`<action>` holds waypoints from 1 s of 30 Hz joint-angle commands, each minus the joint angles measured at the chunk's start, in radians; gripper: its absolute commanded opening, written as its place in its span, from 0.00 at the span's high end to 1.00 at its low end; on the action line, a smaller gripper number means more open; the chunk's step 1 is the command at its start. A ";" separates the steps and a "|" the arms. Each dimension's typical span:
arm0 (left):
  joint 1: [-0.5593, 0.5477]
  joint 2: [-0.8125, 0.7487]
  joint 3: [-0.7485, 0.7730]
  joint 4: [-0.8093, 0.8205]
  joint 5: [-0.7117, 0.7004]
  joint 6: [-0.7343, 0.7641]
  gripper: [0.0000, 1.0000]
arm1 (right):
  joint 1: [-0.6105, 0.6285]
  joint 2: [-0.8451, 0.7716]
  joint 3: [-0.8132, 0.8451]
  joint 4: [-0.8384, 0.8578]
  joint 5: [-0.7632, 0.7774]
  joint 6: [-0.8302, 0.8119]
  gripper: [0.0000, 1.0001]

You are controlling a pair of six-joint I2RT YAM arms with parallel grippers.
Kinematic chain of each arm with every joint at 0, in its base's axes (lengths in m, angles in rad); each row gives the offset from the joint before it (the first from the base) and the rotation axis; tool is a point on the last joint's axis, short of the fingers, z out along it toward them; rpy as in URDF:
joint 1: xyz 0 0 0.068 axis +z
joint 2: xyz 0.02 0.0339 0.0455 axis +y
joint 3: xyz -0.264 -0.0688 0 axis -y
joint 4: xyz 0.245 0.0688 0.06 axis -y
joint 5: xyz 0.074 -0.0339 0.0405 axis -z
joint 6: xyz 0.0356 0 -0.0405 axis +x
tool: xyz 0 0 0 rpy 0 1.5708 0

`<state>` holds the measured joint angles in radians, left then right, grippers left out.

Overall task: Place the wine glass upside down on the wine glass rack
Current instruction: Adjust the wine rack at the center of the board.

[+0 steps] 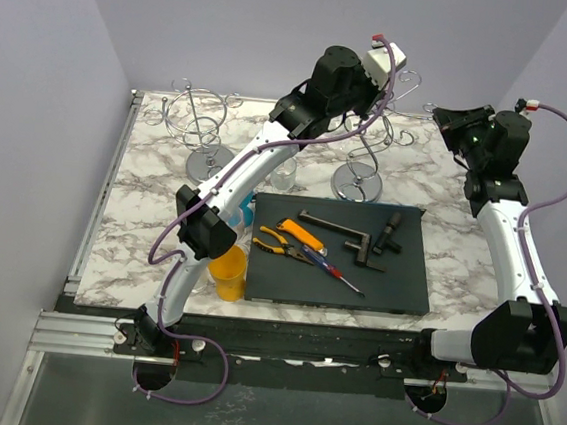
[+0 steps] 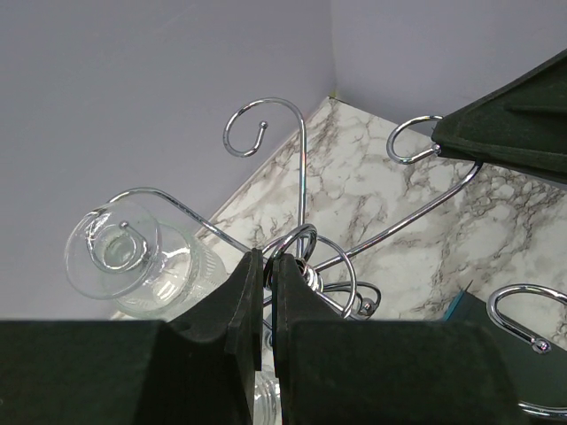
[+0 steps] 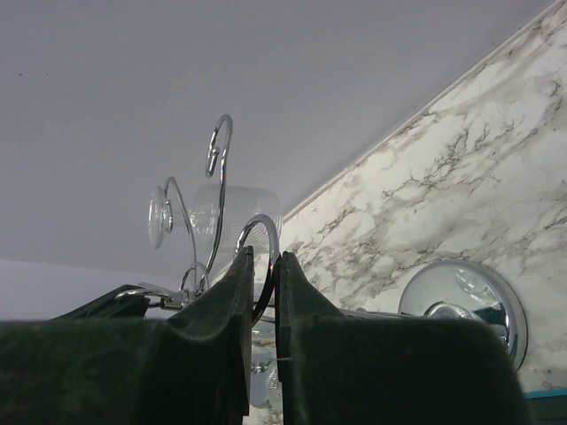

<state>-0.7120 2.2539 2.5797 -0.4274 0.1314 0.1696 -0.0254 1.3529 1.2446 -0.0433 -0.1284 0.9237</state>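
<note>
Clear wine glass [image 2: 133, 257] hangs upside down on the chrome wire rack [image 2: 304, 177], at the left of the frame. Left fingers [image 2: 239, 301] and right fingers [image 3: 221, 310] are pressed nearly together, with a rack loop at each slit.

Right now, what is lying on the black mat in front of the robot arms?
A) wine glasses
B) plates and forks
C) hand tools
C: the black mat holds orange-handled pliers, a screwdriver and a dark metal wrench, with no glasses or plates on it.
</note>
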 commanded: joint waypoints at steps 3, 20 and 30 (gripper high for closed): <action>0.006 0.024 0.073 0.158 -0.041 -0.001 1.00 | 0.074 -0.011 -0.049 -0.251 -0.193 -0.076 0.98; -0.003 0.006 0.033 0.170 -0.036 -0.013 1.00 | 0.114 -0.096 -0.223 -0.261 -0.143 -0.056 0.98; -0.003 -0.074 -0.052 0.169 -0.040 -0.024 0.94 | 0.114 -0.063 -0.097 -0.337 -0.085 -0.115 0.83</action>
<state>-0.7067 2.2566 2.5526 -0.3714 0.1081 0.1764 0.0364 1.2400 1.1622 -0.0944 -0.1196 0.9371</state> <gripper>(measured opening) 0.099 0.161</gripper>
